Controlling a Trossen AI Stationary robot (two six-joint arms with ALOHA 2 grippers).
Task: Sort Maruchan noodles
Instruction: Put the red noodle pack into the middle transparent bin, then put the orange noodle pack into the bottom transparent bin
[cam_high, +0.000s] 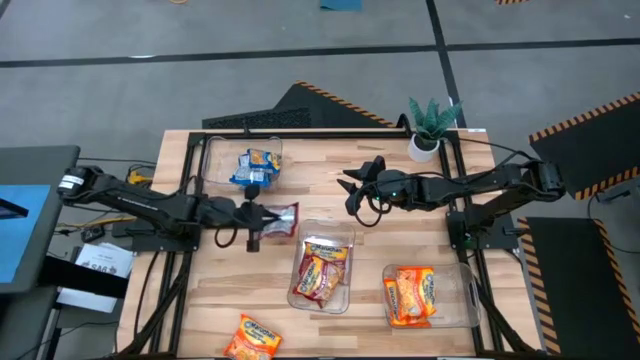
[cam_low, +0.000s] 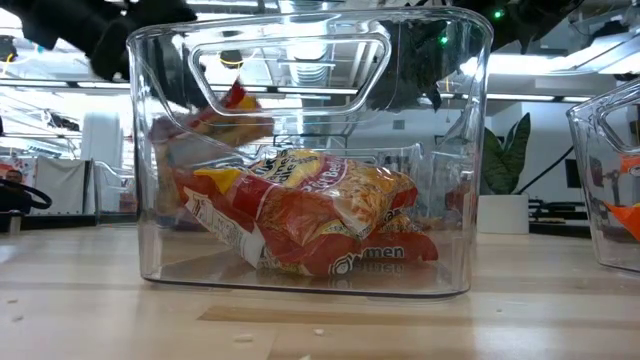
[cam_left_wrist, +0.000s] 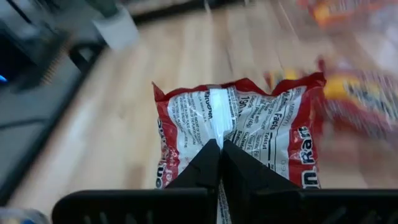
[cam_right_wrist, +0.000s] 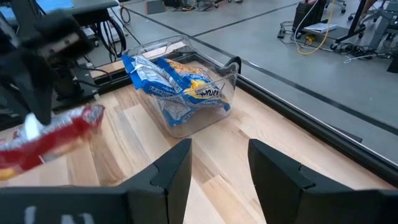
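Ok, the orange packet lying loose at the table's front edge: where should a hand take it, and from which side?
The orange packet lies flat and slanted, out in the open, so probably come straight down and pinch a short-end seam, where the film is thin enough to lift. The left hand is nearer but shut on a red packet; the right hand is open.

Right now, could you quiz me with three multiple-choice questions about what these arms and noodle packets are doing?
1. Where is the blue packet?
A. far-left bin
B. middle bin
C. bare table

2. How many clear bins hold packets?
A. one
B. two
C. three

3. What is the left pincer doing?
A. open, empty
B. shut on the red packet
C. inside a bin

Answers: 1 A, the high view shows it in the far-left bin. 2 C, each holds some. 3 B, its fingers pinch the wrapper; the right pincer is open.
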